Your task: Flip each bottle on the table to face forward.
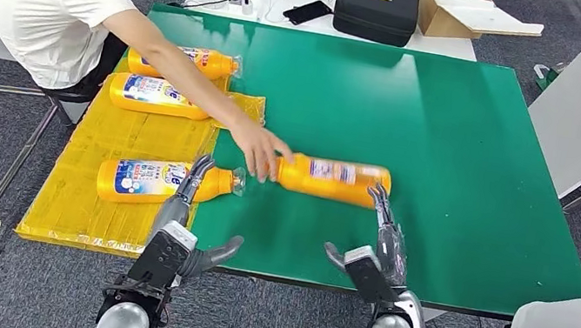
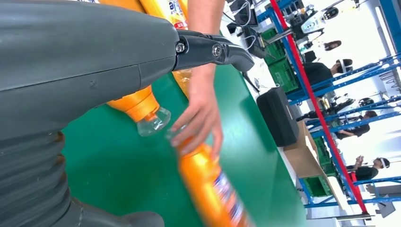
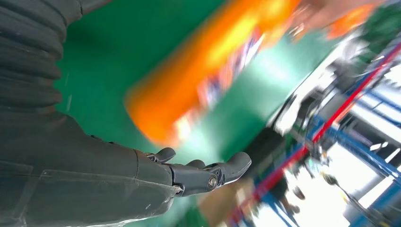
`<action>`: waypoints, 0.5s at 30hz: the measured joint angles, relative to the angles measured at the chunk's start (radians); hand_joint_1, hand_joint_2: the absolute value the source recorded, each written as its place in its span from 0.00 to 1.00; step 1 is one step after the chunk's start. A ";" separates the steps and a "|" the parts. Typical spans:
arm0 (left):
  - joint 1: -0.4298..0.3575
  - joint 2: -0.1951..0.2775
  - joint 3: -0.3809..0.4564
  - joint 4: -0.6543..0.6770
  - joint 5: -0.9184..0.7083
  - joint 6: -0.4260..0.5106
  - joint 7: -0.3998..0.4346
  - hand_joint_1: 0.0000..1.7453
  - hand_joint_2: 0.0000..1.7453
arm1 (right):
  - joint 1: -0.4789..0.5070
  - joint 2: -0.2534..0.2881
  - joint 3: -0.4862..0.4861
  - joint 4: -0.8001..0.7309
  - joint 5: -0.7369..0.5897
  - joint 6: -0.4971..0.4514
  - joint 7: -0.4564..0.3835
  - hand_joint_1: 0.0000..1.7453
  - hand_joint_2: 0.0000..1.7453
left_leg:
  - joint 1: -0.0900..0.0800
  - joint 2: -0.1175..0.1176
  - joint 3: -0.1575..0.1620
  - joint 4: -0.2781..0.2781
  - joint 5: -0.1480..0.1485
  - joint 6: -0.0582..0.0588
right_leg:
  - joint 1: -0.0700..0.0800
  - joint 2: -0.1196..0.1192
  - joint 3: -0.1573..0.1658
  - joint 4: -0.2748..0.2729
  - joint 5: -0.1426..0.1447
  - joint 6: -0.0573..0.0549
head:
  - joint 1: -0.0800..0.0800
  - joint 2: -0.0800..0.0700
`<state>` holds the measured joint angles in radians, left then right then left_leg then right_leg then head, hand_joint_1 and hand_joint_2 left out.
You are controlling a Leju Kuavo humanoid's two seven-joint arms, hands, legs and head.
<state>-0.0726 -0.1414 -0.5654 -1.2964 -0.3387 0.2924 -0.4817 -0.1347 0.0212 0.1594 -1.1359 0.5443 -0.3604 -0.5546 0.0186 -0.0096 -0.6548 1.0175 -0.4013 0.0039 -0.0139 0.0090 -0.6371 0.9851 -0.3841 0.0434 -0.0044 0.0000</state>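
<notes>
On the far left of the head view, two orange bottles lie on the yellow mat [image 1: 73, 182] with their labels up, one [image 1: 182, 61] at the far edge and one [image 1: 159, 96] just nearer. A third bottle [image 1: 164, 181] lies at the mat's near side, its clear cap reaching onto the green desk [image 1: 484, 142]. The left robot hand [image 1: 187, 227] hovers over that bottle's neck with fingers spread, holding nothing. Whether the fingertips touch it cannot be told.

At the centre, a person's hand [image 1: 258, 150] grips the cap end of a fourth bottle [image 1: 336, 179] lying across the desk. This looks like the one to be turned next. The right robot hand [image 1: 375, 248] is wide and empty, its fingers reaching to the bottle's near side by the base.

To do the step well, it seems wise to wait until the person's hand is off. The right robot hand should then close around the body and roll the bottle about its long axis until the label faces the front. A grip at the very end may let the smooth plastic slip or swing round.
</notes>
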 joint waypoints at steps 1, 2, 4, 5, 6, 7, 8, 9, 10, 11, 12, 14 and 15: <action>0.001 -0.001 -0.001 -0.003 0.002 0.001 0.001 0.00 1.00 | 0.000 -0.003 0.001 0.000 0.048 -0.038 0.007 0.00 1.00 | 0.000 0.000 0.000 0.000 0.000 0.000 | 0.000 0.000 0.000 0.000 0.000 0.000 | 0.000 0.000; 0.002 -0.002 -0.002 -0.005 0.003 0.001 0.001 0.00 1.00 | 0.000 -0.006 0.003 0.000 0.079 -0.064 0.013 0.00 1.00 | 0.000 0.000 0.000 0.000 0.000 0.000 | 0.000 0.000 0.000 0.000 0.000 0.000 | 0.000 0.000; 0.003 -0.005 -0.002 -0.008 0.004 0.001 0.001 0.00 1.00 | 0.000 -0.010 0.004 0.000 0.100 -0.082 0.018 0.00 1.00 | 0.000 0.000 0.000 0.000 0.000 0.000 | 0.000 0.000 0.000 0.000 0.000 0.000 | 0.000 0.000; 0.003 -0.006 -0.002 -0.010 0.004 0.001 0.001 0.00 1.00 | 0.000 -0.012 0.005 0.000 0.109 -0.088 0.022 0.00 1.00 | 0.000 0.000 0.000 0.000 0.000 0.000 | 0.000 0.000 0.000 0.000 0.000 0.000 | 0.000 0.000; 0.004 -0.007 -0.003 -0.011 0.005 0.001 0.002 0.00 1.00 | 0.000 -0.014 0.006 0.000 0.128 -0.102 0.031 0.00 1.00 | 0.000 0.000 0.000 0.000 0.000 0.000 | 0.000 0.000 0.000 0.000 0.000 0.000 | 0.000 0.000; 0.003 -0.007 -0.004 -0.012 0.006 0.001 0.002 0.00 1.00 | -0.001 -0.016 0.008 0.001 0.160 -0.124 0.044 0.00 1.00 | 0.000 0.000 0.000 0.000 0.000 0.000 | 0.000 0.000 0.000 0.000 0.000 0.000 | 0.000 0.000; 0.003 -0.007 -0.006 -0.012 0.007 0.001 0.002 0.00 1.00 | -0.002 -0.019 0.011 0.004 0.201 -0.150 0.061 0.00 1.00 | 0.000 0.000 0.000 0.000 0.000 0.000 | 0.000 0.000 0.000 0.000 0.000 0.000 | 0.000 0.000; 0.002 -0.007 -0.010 -0.012 0.008 0.000 0.002 0.00 1.00 | -0.005 -0.023 0.014 0.007 0.243 -0.175 0.078 0.00 1.00 | 0.000 0.000 0.000 0.000 0.000 0.000 | 0.000 0.000 0.000 0.000 0.000 0.000 | 0.000 0.000; 0.001 -0.008 -0.014 -0.012 0.009 0.000 0.003 0.00 1.00 | -0.010 -0.027 0.017 0.011 0.280 -0.195 0.093 0.00 1.00 | 0.000 0.000 0.000 0.000 0.000 0.000 | 0.000 0.000 0.000 0.000 0.000 0.000 | 0.000 0.000; 0.000 -0.009 -0.018 -0.012 0.010 0.001 0.003 0.00 1.00 | -0.015 -0.031 0.021 0.017 0.312 -0.208 0.105 0.00 1.00 | 0.000 0.000 0.000 0.000 0.000 0.000 | 0.000 0.000 0.000 0.000 0.000 0.000 | 0.000 0.000; -0.001 -0.010 -0.021 -0.012 0.011 0.002 0.003 0.00 1.00 | -0.022 -0.035 0.025 0.023 0.337 -0.218 0.117 0.00 1.00 | 0.000 0.000 0.000 0.000 0.000 0.000 | 0.000 0.000 0.000 0.000 0.000 0.000 | 0.000 0.000; -0.008 -0.014 -0.026 -0.008 0.013 0.004 0.003 0.00 1.00 | -0.045 -0.044 0.038 0.050 0.390 -0.234 0.145 0.00 1.00 | 0.000 0.000 0.000 0.000 0.000 0.000 | 0.000 0.000 0.000 0.000 0.000 0.000 | 0.000 0.000; -0.014 -0.018 -0.030 -0.004 0.014 0.004 0.003 0.00 1.00 | -0.065 -0.049 0.047 0.071 0.418 -0.240 0.159 0.00 1.00 | 0.000 0.000 0.000 0.000 0.000 0.000 | 0.000 0.000 0.000 0.000 0.000 0.000 | 0.000 0.000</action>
<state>-0.0869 -0.1591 -0.5953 -1.3004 -0.3244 0.2966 -0.4784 -0.1993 -0.0276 0.2064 -1.0654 0.9622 -0.6002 -0.3961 0.0185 -0.0094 -0.6551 1.0175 -0.4010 0.0040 -0.0140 0.0091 -0.6372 0.9852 -0.3837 0.0435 -0.0047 0.0001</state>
